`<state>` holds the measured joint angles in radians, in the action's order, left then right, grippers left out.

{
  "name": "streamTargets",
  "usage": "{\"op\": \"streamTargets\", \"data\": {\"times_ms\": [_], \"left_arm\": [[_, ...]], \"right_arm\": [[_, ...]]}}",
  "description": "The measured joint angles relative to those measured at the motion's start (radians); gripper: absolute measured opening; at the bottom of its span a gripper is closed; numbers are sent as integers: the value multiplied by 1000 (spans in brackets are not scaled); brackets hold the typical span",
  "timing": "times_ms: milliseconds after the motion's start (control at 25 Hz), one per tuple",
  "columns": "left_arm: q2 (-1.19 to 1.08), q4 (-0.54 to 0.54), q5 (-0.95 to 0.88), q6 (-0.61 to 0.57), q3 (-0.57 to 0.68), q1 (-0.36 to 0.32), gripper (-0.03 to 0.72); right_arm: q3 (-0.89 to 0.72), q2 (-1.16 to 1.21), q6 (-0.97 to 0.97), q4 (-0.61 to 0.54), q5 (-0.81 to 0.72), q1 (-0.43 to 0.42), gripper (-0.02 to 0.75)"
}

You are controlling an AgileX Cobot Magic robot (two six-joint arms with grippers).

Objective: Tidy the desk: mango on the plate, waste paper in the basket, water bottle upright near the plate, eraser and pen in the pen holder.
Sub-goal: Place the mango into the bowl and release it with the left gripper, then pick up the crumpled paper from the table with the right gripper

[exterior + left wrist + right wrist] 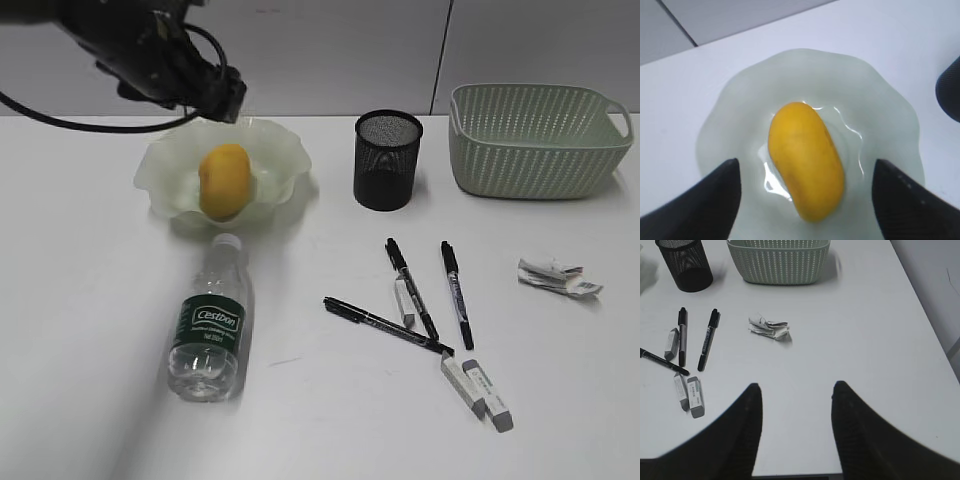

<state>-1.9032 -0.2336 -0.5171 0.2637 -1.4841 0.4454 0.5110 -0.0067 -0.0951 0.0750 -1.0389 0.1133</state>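
The yellow mango lies in the ruffled pale-green plate. My left gripper hovers above the plate's far rim, open and empty. In the left wrist view its fingers straddle the mango from above without touching it. The water bottle lies on its side in front of the plate. Three black pens and three erasers lie in front of the black mesh pen holder. The waste paper lies in front of the sage-green basket. My right gripper is open and empty, over bare desk.
The right wrist view shows the pen holder, the basket, the waste paper, the pens and the erasers. The desk's right edge runs close by.
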Motion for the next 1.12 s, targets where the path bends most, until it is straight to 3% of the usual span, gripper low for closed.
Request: {"op": "streamTargets", "data": {"times_ms": [120,280,480,800,1000,1120], "left_arm": [[193,-32,-8,0,152,0,555],[571,-40,-24,0,455,0,533],[1106,-42,-257,-5,736,0,531],[1750,57,-546,-27,900,0,531],[1906,87,-556,-27,939,0,529],[1909,90,-552,-27,943,0,529]], "right_arm": [[0,0,0,-1,0,0,371],[0,0,0,-1,0,0,371],[0,0,0,-2,0,0,371],[0,0,0,-2,0,0,371],[3,15,15,-17,8,0,371],[29,119,95,-61,86,0,371]]}}
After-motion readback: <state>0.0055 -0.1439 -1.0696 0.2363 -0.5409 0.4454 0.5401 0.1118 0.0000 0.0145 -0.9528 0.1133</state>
